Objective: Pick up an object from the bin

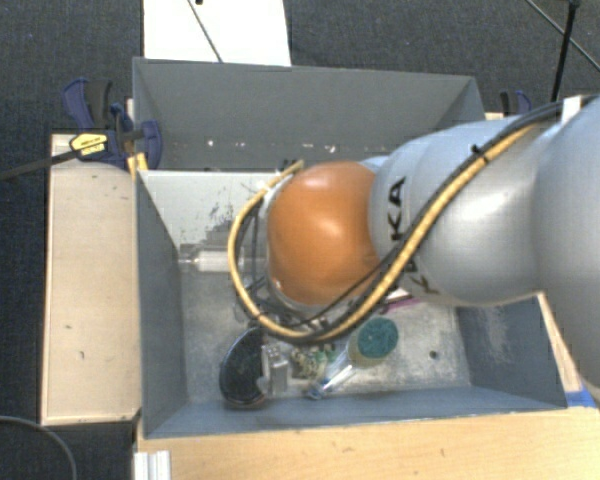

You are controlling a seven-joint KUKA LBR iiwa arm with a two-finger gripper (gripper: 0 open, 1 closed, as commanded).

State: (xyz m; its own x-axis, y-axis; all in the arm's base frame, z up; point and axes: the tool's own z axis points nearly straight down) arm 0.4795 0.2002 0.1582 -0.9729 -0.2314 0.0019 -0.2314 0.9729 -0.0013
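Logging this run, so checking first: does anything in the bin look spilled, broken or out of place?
Nothing stands out. A black oval thing, a teal disc and a pale tube lie loose on the floor of the bin, none visibly damaged or spilled.

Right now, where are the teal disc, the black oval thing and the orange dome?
teal disc [377,339], camera view, centre of its face.
black oval thing [242,370], camera view, middle of its top.
orange dome [320,230], camera view, crown of the arm's cover.
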